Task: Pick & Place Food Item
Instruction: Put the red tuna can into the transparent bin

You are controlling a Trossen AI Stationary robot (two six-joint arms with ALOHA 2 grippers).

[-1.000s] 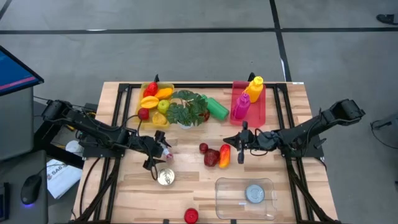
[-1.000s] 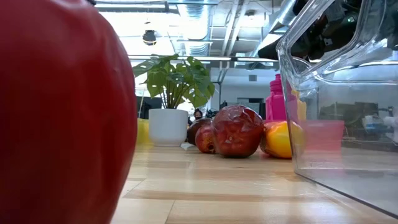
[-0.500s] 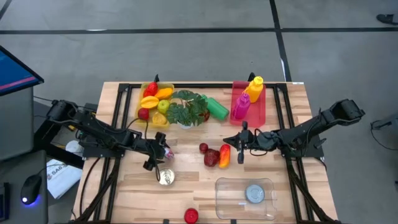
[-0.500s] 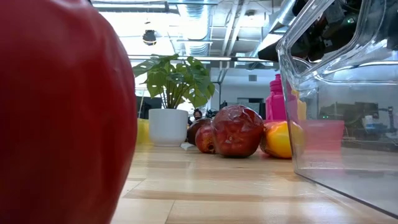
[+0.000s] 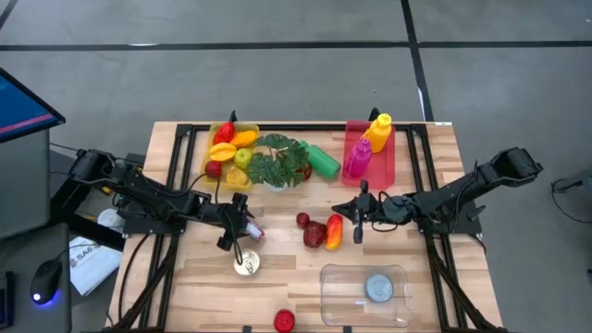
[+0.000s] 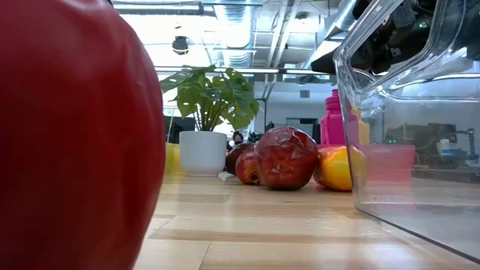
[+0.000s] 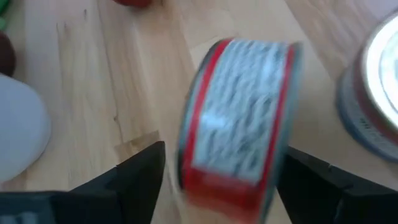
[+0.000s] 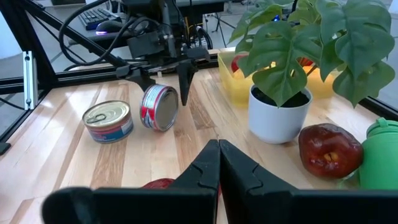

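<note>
Tabletop (image 5: 277,277) edges: bare wood along the near edge to the left of the clear tub (image 5: 363,294), and a wide open strip on the far left by the frame rail. Middle is crowded.

Left end effector (image 5: 240,227) sits left of centre, low over the wood. Its fingers (image 8: 185,78) stand apart on either side of a red-and-white can (image 8: 158,107) lying on its side; from the right wrist view the tips look just above or beside it, and I cannot tell whether they touch it. Can label is red-banded with a pale middle, metal end facing out.

A second can (image 5: 246,265) stands upright just beside it, nearer the front edge, pull-tab lid up.

Right end effector (image 5: 359,215) waits right of centre, fingers pressed together, holding nothing.

Count: two loose cans; one more tin (image 5: 378,288) inside the tub; two red fruits (image 5: 315,234) clustered mid-table plus a yellow-red piece (image 5: 334,231); one red item (image 5: 284,320) at the front edge; one potted plant (image 5: 277,161); one yellow bin (image 5: 215,139) of fruit; one pink tray (image 5: 390,165) with two bottles (image 5: 377,132).
</note>
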